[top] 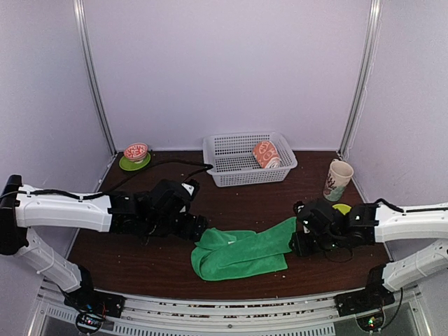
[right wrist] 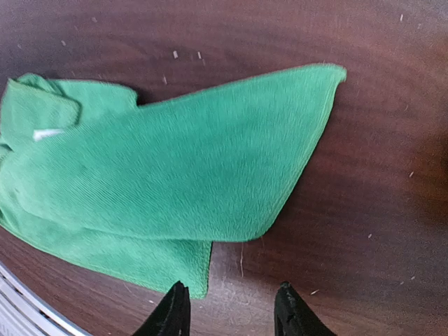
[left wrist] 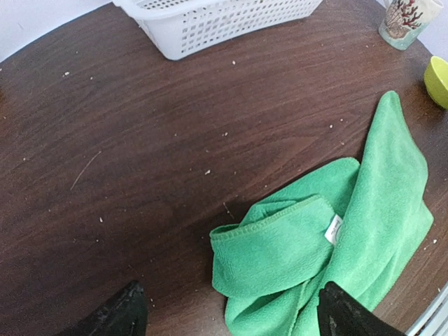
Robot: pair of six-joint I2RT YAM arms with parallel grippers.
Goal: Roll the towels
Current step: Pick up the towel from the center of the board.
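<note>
The green towel (top: 241, 250) lies crumpled and partly folded on the dark table between my two grippers. It also shows in the left wrist view (left wrist: 336, 231) and the right wrist view (right wrist: 175, 175). The peach-orange bunny towel (top: 266, 154) sits rolled inside the white basket (top: 231, 168). My left gripper (top: 194, 229) is open and empty at the green towel's left edge, jaws wide apart. My right gripper (top: 299, 241) is open and empty at the towel's right end, over its near corner.
The basket also shows in the left wrist view (left wrist: 210, 21). A printed cup (top: 338, 179) stands at the back right, with a yellow-green bowl (top: 341, 208) near it. A red bowl on a green saucer (top: 135, 155) stands at the back left.
</note>
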